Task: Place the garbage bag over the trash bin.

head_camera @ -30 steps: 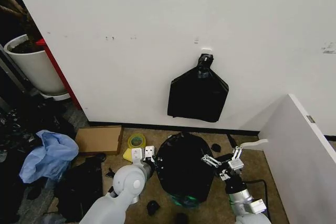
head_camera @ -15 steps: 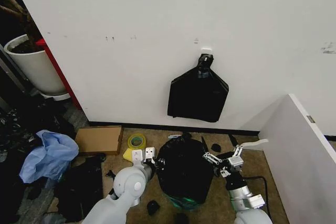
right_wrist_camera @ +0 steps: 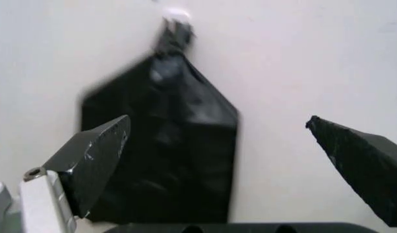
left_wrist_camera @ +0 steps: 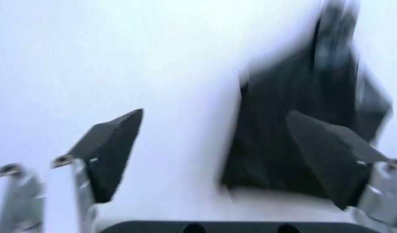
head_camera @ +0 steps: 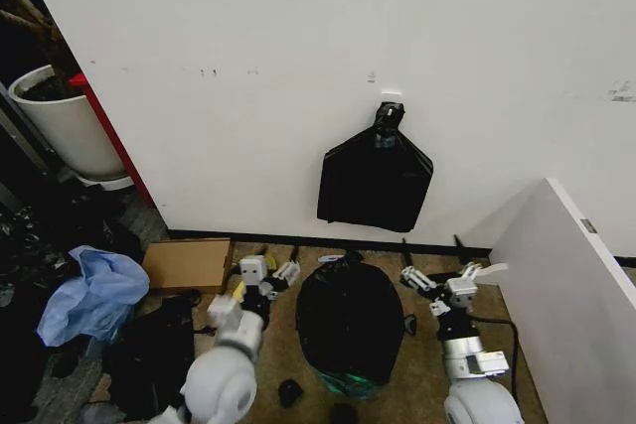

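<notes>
Two risks stand out from how things lie now. First, the garbage bag (head_camera: 350,317), low in the middle of the head view, is draped over the trash bin (head_camera: 350,381) so fully that just a sliver of pale green base peeks out beneath its hem; whether the plastic is tucked over the rim or merely lying on top cannot be told, and thin, limp film like this could slide off or billow loose if it is brushed. Second, both arms sit close on either side, so a careless sweep inward could snag the glossy film and pull it askew, or tip the light bin. The left gripper (head_camera: 268,272) is at lower left of centre, just beside the bag but apart from it, fingers spread wide and holding nothing; in the left wrist view its dark pads (left_wrist_camera: 111,148) frame bare wall and the black bundle (left_wrist_camera: 308,126) hanging there. The right gripper (head_camera: 437,280) is at lower right of centre, also clear of the bag, jaws wide apart and empty; the right wrist view shows its fingertips (right_wrist_camera: 95,155) on either side of that bundle (right_wrist_camera: 166,155) on the white wall (head_camera: 298,67).
</notes>
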### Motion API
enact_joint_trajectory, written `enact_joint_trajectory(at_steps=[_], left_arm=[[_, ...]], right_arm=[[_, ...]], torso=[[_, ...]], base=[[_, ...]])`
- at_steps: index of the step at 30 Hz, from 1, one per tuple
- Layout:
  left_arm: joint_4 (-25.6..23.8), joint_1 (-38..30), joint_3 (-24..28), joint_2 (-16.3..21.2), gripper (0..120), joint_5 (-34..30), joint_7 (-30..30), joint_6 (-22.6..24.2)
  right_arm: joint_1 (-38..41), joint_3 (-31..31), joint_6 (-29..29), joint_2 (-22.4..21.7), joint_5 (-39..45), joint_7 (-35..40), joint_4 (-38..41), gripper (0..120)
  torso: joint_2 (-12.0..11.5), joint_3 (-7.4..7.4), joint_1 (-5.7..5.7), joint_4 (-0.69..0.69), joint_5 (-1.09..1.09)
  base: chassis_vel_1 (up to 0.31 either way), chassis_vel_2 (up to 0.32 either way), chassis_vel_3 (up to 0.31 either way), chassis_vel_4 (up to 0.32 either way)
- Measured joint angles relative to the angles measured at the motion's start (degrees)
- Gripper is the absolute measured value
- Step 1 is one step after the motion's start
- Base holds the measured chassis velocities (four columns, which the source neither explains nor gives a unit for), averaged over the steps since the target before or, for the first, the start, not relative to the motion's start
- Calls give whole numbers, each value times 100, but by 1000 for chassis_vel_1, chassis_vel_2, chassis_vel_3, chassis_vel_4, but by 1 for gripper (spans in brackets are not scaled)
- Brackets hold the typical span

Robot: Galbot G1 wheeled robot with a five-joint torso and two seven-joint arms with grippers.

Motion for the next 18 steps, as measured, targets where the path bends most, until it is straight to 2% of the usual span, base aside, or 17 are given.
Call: enact_joint_trajectory(at_steps=[1, 3, 4, 7, 13, 18], left_arm=[[-26, 254, -142, -46, 97, 98, 83, -407], [-29, 272, -148, -50, 98, 98, 87, -430], [-88, 485, -249, -106, 100, -5, 113, -683], [-117, 570, -335, -172, 100, -293, 124, -897], [-177, 637, -270, -58, 100, -641, 184, -816], [-172, 640, -144, -117, 100, -650, 207, -702]], right_arm=[[-112, 30, -247, 87, -138, 154, 78, 100], [-129, 33, -280, 99, -150, 169, 88, 100], [-222, 69, -499, 182, -196, 244, 138, 100], [-269, 267, -874, 282, -155, 271, 139, 100], [-575, 490, -1195, 432, 291, 383, 248, 100], [-925, 490, -1255, 488, 170, 459, 511, 100]], torso=[[0, 0, 0, 1, -1], [0, 0, 0, 1, -2], [0, 0, 0, 1, -1], [0, 0, 0, 0, -2], [0, 0, 0, 0, 0], [0, 0, 0, -1, -1]], base=[[0, 0, 0, 0], [0, 0, 0, 0], [0, 0, 0, 0], [0, 0, 0, 0], [0, 0, 0, 0], [0, 0, 0, 0]])
